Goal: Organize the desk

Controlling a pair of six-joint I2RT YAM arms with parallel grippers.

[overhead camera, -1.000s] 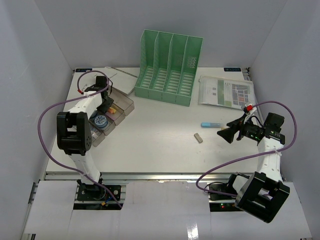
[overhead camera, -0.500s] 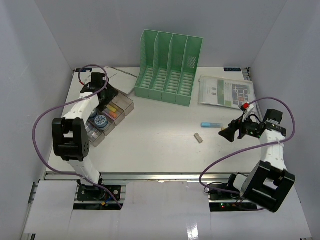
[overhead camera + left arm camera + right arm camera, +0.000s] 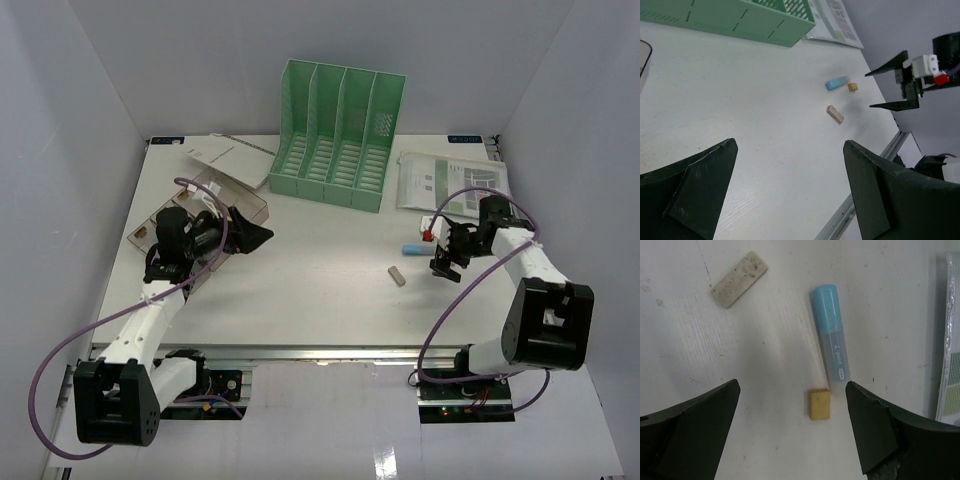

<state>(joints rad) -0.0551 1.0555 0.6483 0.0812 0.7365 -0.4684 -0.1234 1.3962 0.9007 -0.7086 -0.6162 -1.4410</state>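
The white desk (image 3: 320, 290) carries a blue marker (image 3: 412, 248) and a beige eraser (image 3: 397, 276) right of centre. My right gripper (image 3: 445, 258) hovers open just above them. In the right wrist view its jaws (image 3: 792, 385) straddle a small yellow block (image 3: 819, 403), with the blue marker (image 3: 831, 337) and the beige eraser (image 3: 738, 279) beyond it. My left gripper (image 3: 255, 230) is open and empty beside the clear compartment box (image 3: 235, 195), facing right. Its wrist view shows the marker (image 3: 837, 83), yellow block (image 3: 853, 87), eraser (image 3: 835, 114) and the right gripper (image 3: 892, 80) far ahead of the open jaws (image 3: 790, 142).
A green file rack (image 3: 340, 135) stands at the back centre. A printed booklet (image 3: 455, 182) lies back right, and loose paper (image 3: 222, 157) back left. The metal rail (image 3: 330, 352) runs along the front edge.
My left arm swung away from the clear box toward the desk's middle, gripper now pointing right. My right gripper moved left and came over the marker and yellow block.
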